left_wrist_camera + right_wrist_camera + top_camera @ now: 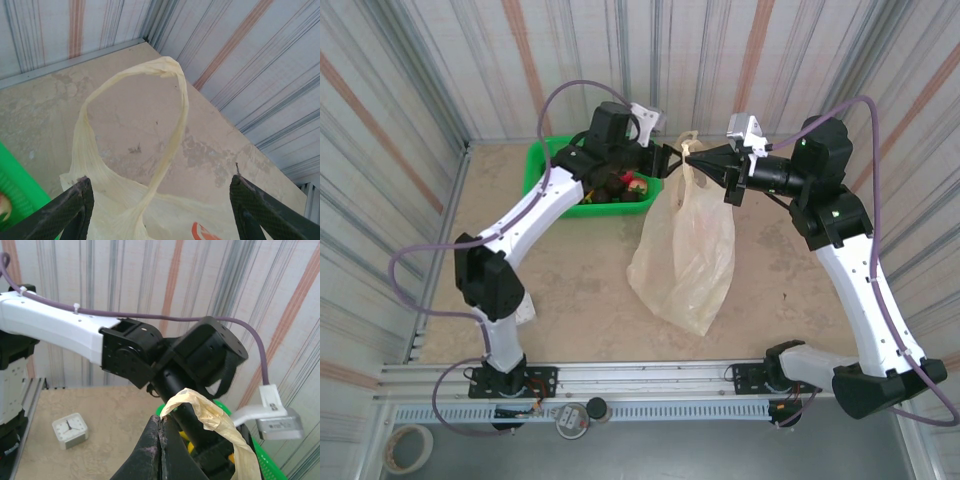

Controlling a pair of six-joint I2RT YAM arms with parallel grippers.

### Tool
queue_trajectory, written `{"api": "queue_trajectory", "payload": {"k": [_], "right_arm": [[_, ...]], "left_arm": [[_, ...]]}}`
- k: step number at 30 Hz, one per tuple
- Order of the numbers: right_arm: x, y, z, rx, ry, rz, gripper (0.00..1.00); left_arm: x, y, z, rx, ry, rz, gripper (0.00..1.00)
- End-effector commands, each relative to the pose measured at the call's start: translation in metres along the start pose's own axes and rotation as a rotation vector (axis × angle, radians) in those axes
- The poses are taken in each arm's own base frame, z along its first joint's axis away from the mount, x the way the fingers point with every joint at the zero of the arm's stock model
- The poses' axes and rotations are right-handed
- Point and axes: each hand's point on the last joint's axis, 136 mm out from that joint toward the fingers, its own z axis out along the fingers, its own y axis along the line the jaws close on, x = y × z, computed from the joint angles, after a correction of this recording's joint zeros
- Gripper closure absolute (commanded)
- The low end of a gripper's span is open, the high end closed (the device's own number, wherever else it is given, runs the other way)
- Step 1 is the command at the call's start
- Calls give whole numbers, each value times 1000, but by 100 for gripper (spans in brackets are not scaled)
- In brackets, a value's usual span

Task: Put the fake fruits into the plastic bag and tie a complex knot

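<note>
Right of the green basket (534, 172), the plastic bag (685, 255) is hung from the right gripper (161, 437), closed on one handle (212, 416); the left gripper (160, 185) is spread wide, empty. The film is judged limp and slippery, best gripped at the free handle loop (178, 100).

Striped corrugated walls (420, 80) around a mottled beige floor (580, 300)

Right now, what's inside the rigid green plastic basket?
A few small red and dark fake fruits show in the rigid green plastic basket; the left arm covers the rest.
</note>
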Motion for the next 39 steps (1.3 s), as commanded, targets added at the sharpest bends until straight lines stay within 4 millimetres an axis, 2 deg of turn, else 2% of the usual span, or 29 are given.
{"api": "queue_trajectory", "payload": {"k": [1,3,8,10,12,13,14,16,17,18,20,22,25,29,34,37,39], "right_arm": [[-5,4,-1,-6,-1,18,100],[-3,4,-1,-5,3,20,100],[0,2,1,-7,9,25,100],[1,2,2,-10,10,28,100],[2,0,3,-5,12,29,100],[2,0,3,-6,12,28,100],[2,0,3,-6,12,30,100],[4,-1,3,-2,17,35,100],[5,-2,1,9,23,31,100],[8,-3,-1,23,33,29,100],[13,-12,-8,83,46,28,100],[17,-25,-18,175,56,32,100],[30,-47,-35,327,70,53,100],[50,-63,-43,413,60,105,100],[72,-68,-39,458,10,200,100],[95,-55,-27,430,-10,253,100],[118,-43,-12,398,23,304,100]], "left_arm": [[-20,-13,9,39,-48,44,26],[-23,-19,20,73,-46,45,26],[-23,-47,48,185,-36,77,26],[-17,-50,63,208,-23,83,26],[-15,-43,74,178,-13,89,30],[-15,-37,79,145,-9,97,35],[-15,-27,83,97,-7,105,46],[-18,-12,83,11,-6,112,75],[-24,-11,77,10,-14,110,91],[-29,-10,70,12,-25,102,100],[-46,-9,44,30,-80,73,100],[-60,-8,8,53,-146,43,100],[-71,1,-44,69,-230,-18,100],[-70,5,-98,73,-291,-61,100],[-62,-14,-150,67,-368,3,100],[-46,-19,-176,22,-417,49,100],[-30,-12,-194,-65,-487,56,100]]}}
